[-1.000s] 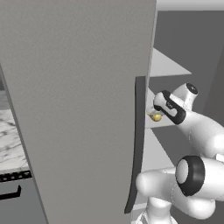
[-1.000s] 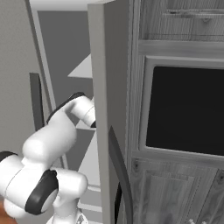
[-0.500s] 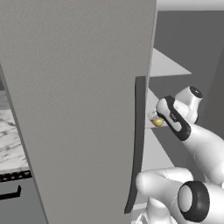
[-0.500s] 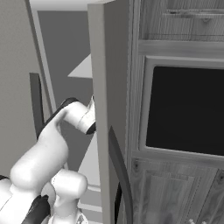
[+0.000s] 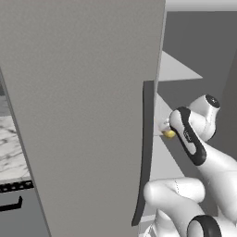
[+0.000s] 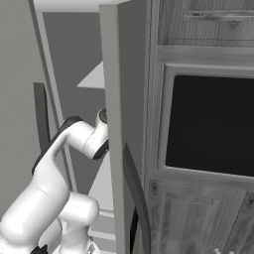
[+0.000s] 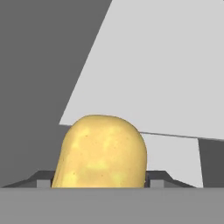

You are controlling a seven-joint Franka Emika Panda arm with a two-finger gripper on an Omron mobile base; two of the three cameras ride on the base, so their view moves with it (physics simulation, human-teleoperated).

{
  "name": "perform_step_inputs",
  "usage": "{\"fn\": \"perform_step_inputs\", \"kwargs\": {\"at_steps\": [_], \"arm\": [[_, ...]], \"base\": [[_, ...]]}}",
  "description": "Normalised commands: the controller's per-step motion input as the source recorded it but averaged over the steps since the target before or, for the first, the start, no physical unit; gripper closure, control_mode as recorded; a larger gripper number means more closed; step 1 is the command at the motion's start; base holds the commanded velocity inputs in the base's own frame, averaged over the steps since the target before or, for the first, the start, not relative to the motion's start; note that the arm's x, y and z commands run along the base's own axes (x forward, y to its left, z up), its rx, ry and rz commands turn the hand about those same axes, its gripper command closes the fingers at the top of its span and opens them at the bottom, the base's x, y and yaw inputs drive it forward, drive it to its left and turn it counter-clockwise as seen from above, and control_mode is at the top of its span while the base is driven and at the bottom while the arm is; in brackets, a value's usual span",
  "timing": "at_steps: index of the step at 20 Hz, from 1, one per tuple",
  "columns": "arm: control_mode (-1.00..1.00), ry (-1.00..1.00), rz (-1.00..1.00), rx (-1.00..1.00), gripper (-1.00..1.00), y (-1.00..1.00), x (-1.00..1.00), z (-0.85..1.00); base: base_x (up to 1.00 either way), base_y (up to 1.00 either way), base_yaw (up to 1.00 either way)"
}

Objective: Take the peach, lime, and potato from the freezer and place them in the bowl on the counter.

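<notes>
Left base view, item one: the tall matte grey freezer [image 5: 83, 115], its flat door panel swung open across the left and middle of the picture, a dark handle running down near its right edge. Behind the door the grey interior shows, with white inner shelves [image 5: 178, 69] jutting out as pale wedges. From the right base view the same freezer [image 6: 121, 99] stands just beside the wood-grain cabinets [image 6: 198, 30], which frame a black oven window [image 6: 211, 129].

Item two: the white marble counter with grey veining [image 5: 11, 148], a strip of it at the left edge of the left base view, beyond the door, above a dark appliance front [image 5: 14, 208].

Item three: my white arm with dark joints [image 5: 194, 134], reaching past the door's edge into the freezer at mid height; in the right base view it bends in behind the freezer's other open door.

Item four: my gripper [image 7: 99, 181], clamped on the potato, a dark finger tip [image 7: 43, 179] touching each side of it.

Item five: the small yellow-tan rounded potato [image 7: 100, 151], held between my fingers in front of a white shelf's edge inside the freezer; in the left base view it shows as a small yellow spot [image 5: 169, 134] at my hand, just beside the door handle.
</notes>
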Motion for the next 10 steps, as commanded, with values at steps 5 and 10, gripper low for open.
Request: {"fn": "perform_step_inputs", "kwargs": {"at_steps": [5,10], "arm": [[-1.00,0.00,-0.01,0.00,1.00,0.00,-0.40,0.24],[-1.00,0.02,-0.05,-0.05,1.00,0.17,-0.20,0.36]], "base": [[0.00,0.00,0.00],[0.00,0.00,0.00]]}}
